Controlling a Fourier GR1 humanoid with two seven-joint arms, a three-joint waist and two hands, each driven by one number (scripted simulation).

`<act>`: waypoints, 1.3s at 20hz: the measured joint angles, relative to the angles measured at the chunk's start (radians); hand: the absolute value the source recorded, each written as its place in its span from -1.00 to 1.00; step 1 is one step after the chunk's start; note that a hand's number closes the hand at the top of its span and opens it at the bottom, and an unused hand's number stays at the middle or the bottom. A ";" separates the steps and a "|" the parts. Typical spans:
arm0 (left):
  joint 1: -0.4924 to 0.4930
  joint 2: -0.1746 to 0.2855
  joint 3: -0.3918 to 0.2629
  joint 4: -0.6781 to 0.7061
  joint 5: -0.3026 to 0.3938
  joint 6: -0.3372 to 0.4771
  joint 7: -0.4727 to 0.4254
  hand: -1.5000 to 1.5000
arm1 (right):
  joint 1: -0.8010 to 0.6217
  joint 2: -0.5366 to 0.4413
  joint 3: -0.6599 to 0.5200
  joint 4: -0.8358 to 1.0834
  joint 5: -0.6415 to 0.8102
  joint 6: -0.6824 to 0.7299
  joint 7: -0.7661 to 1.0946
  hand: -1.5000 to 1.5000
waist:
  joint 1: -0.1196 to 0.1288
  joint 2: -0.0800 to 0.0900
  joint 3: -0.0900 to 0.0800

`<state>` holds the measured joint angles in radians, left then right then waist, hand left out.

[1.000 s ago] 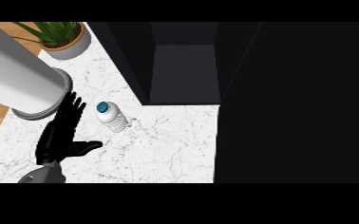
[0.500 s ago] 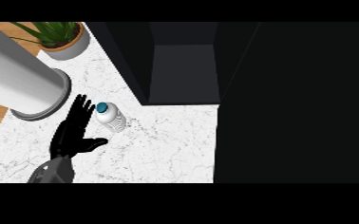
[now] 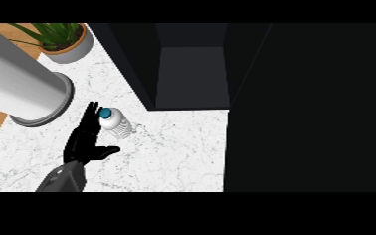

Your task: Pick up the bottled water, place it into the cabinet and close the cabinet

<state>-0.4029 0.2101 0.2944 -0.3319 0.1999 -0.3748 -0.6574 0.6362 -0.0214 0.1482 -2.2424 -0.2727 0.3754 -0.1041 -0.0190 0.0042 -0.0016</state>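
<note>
Looking steeply down on a white marbled counter (image 3: 172, 152).

Bottled water (image 3: 117, 124) on the counter, left of centre, seen almost from above. Teal cap (image 3: 105, 113) toward the upper left, white ribbed body running off toward the lower right (upright or tilted: cannot tell from this angle). Outside the cabinet, near its lower left corner but apart from it.

Left hand (image 3: 82, 144) in from the lower left edge, grey forearm (image 3: 62, 179) trailing behind it. Fingers (image 3: 92, 112) straight and a little spread, pointing up the view. Thumb stuck out to the right, below the bottle. Spread apart, clamped on nothing. Fingertips just beside the cap, on its left. Touching it or barely clear: cannot tell. Bottle sitting in the angle between fingers and thumb, not enclosed by either.

Cabinet (image 3: 191, 74) beyond and to the right of the bottle: dark walls, one grey panel showing inside, front standing open. Broad black area filling the right side of the view (door or side panel, cannot tell which).

Large pale grey cylinder (image 3: 29, 92) at the left edge, close to the bottle and the fingertips, not touching either.

Potted plant (image 3: 66, 42) in the upper left corner: green blade-like leaves in a round grey pot, well apart from the bottle.
</note>
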 measured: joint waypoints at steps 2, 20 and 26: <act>-0.025 0.006 0.006 0.044 -0.002 -0.011 -0.018 -1.00 | -0.021 0.006 0.004 0.020 0.005 -0.007 -0.001 -1.00 | 0.000 0.000 0.000; -0.105 -0.020 0.039 0.149 0.032 -0.128 -0.003 -1.00 | -0.044 0.003 0.019 0.073 0.015 -0.010 -0.023 -1.00 | -0.005 0.000 0.005; -0.118 -0.046 0.023 0.140 0.019 -0.137 0.003 1.00 | -0.047 -0.005 0.008 0.064 -0.003 -0.013 -0.006 -1.00 | -0.006 0.000 0.004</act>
<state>-0.5208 0.1638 0.3175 -0.1915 0.2189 -0.5116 -0.6544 0.5891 -0.0267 0.1565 -2.1789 -0.2759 0.3623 -0.1100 -0.0249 0.0046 0.0028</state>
